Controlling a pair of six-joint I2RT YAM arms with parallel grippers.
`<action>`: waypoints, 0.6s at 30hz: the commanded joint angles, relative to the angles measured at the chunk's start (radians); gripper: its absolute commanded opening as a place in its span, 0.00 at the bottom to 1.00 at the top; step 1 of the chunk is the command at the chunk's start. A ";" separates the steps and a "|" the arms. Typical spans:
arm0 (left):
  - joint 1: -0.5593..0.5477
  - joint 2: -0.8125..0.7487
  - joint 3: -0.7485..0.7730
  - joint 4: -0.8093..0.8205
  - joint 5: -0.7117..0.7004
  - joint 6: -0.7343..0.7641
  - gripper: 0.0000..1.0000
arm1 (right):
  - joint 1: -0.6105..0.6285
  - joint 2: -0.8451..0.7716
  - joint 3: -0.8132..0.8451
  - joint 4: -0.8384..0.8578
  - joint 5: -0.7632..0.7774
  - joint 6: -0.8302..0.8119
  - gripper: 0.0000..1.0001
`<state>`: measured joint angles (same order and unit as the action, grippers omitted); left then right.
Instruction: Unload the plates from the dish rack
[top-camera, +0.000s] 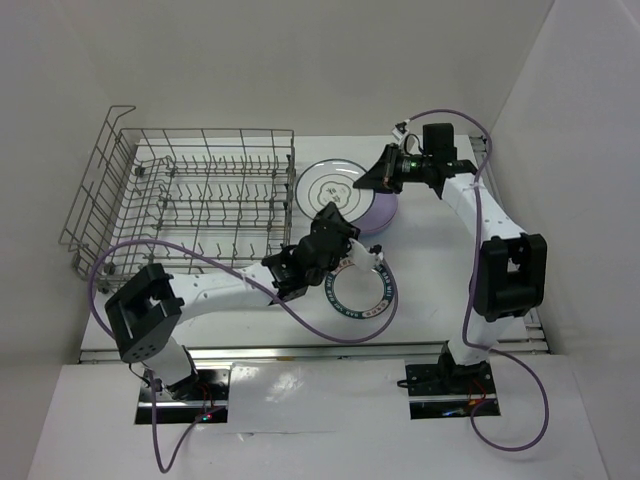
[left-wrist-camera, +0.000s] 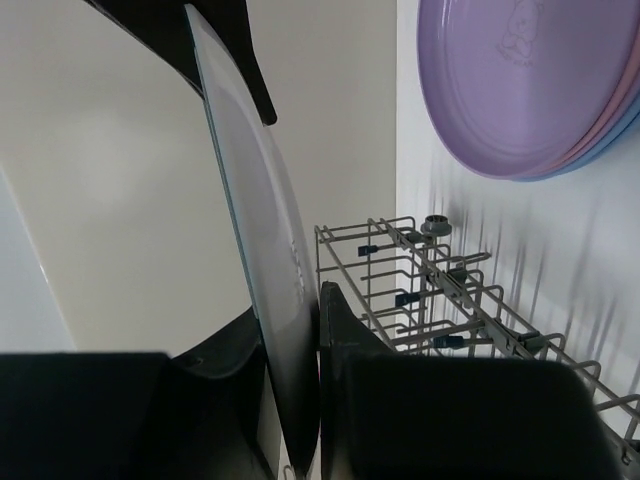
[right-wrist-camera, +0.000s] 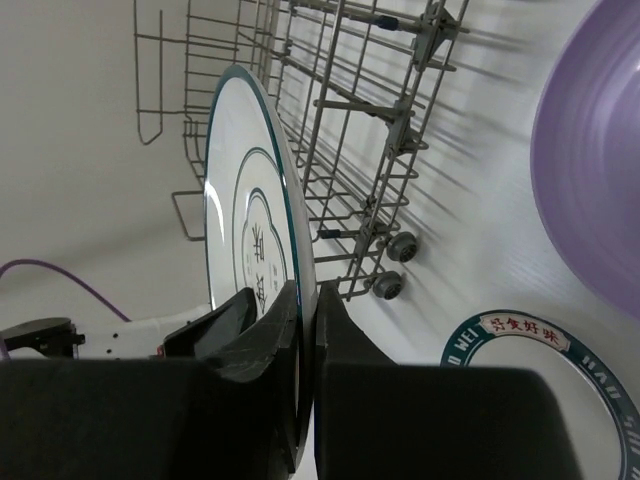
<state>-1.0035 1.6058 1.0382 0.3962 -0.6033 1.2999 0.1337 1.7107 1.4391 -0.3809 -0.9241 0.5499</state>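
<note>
Left hand (left-wrist-camera: 295, 320) pinches a pale plate (left-wrist-camera: 255, 200) by its rim. Right hand (right-wrist-camera: 298, 300) is clamped on the same teal-ringed white plate (right-wrist-camera: 245, 200), just beside the dish rack (top-camera: 200, 190). I'd lower it flat onto the pastel stack (left-wrist-camera: 520, 90).

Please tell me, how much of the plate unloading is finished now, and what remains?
Nearly finished. The grey wire dish rack shows no plates. A pastel stack topped by a lavender round plate and a white plate with patterned teal rim lie on the table. In hand: both claws grip the same teal-edged white plate. Left: set it down.
</note>
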 joint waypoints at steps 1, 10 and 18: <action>0.008 -0.041 0.048 0.043 -0.043 0.003 0.00 | 0.021 -0.062 -0.020 0.080 -0.022 -0.071 0.00; 0.019 -0.032 0.353 -0.690 0.072 -0.544 1.00 | -0.035 -0.200 -0.052 0.011 0.111 -0.093 0.00; 0.233 -0.134 0.568 -1.106 0.485 -0.955 1.00 | -0.173 -0.356 -0.143 -0.088 0.140 -0.180 0.00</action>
<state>-0.8562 1.5593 1.5570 -0.5117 -0.2829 0.5453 -0.0116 1.4033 1.3380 -0.4149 -0.7979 0.4522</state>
